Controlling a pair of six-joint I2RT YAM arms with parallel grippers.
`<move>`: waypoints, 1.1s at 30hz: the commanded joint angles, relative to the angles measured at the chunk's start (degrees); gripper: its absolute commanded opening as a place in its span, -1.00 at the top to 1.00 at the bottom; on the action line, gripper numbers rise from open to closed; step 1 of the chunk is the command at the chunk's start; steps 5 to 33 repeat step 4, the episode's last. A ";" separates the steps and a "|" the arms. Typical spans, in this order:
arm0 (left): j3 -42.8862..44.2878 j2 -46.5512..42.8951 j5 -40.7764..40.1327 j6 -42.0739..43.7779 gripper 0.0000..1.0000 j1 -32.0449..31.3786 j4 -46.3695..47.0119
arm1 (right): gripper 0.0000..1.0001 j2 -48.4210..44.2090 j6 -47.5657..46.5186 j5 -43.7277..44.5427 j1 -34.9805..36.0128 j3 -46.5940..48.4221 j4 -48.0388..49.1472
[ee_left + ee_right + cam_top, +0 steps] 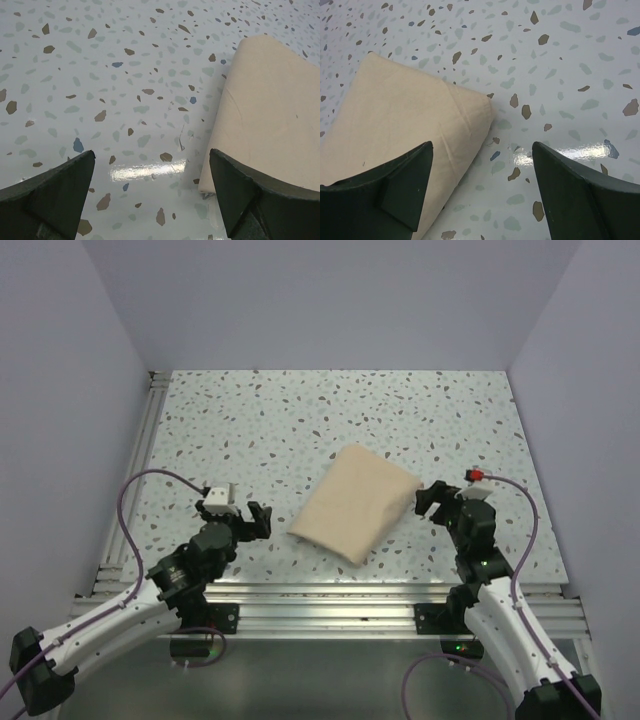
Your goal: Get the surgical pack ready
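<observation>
Surgical pack (357,502), a folded beige bundle, lies on the speckled desk (300,410) between left tool (262,520) and right tool (430,500), both open and empty.

Overhead view faces down from behind; both close, low wrist views share the wrap (270,110).

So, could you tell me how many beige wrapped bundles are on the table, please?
1. The beige bundle lies on the table between the left gripper and the right gripper, both open; anything inside it is hidden.

Surgical pack (357,501) on table (250,430), between left claw (258,518), right claw (432,499)
</observation>
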 commanded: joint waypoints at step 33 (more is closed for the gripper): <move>0.12 0.49 -1.83 -0.98 -1.00 0.32 2.50 | -0.68 -0.24 -0.43 0.77 -0.09 -0.25 2.50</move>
